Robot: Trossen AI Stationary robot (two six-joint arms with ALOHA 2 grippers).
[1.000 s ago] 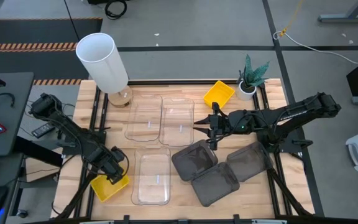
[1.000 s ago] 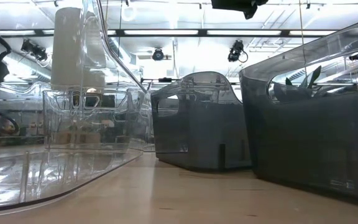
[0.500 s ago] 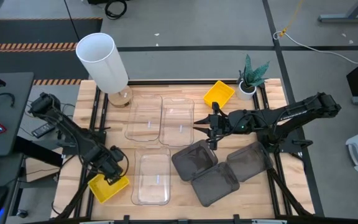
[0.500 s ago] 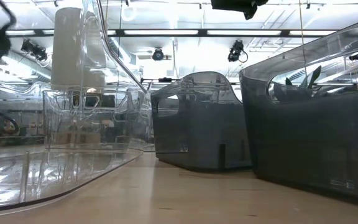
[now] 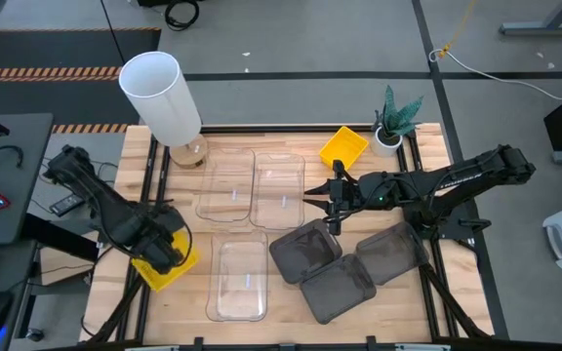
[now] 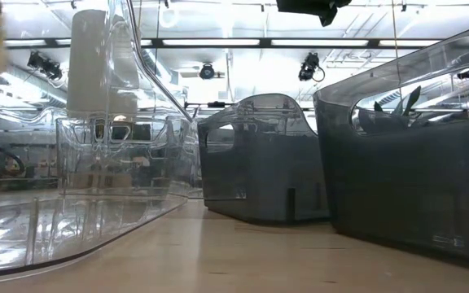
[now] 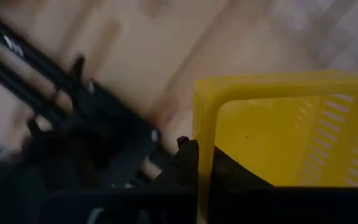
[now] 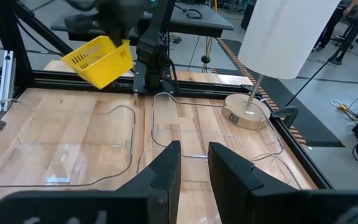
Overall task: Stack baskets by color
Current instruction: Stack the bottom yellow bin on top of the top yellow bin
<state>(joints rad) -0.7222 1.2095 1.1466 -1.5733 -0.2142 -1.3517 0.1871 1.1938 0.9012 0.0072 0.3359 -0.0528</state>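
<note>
My left gripper (image 5: 163,253) is shut on a yellow basket (image 5: 170,265) above the table's near left corner. In the right wrist view this yellow basket (image 8: 101,59) hangs tilted in the air. A second yellow basket (image 5: 344,146) rests on the table at the far right. Three clear baskets (image 5: 279,190) lie in the middle and three dark grey baskets (image 5: 338,288) lie at the near right. My right gripper (image 5: 310,202) hovers open over the middle of the table and holds nothing. My left gripper pinches the yellow basket's wall at its rim (image 7: 202,134), one finger inside (image 7: 229,171) and one outside. The fingers come from above, pointing steeply down. The basket is lifted clear of the table and hangs tilted below the fingers.
A tall white cylinder (image 5: 161,96) stands at the far left corner and a small potted plant (image 5: 393,122) at the far right. In the low view, clear basket walls (image 6: 96,163) and grey basket walls (image 6: 259,159) fill the foreground.
My left gripper has risen, still shut, lifting the yellow basket off the near left corner. The basket now hangs clear and tilted, a little farther from the near edge. My right arm has kept still.
</note>
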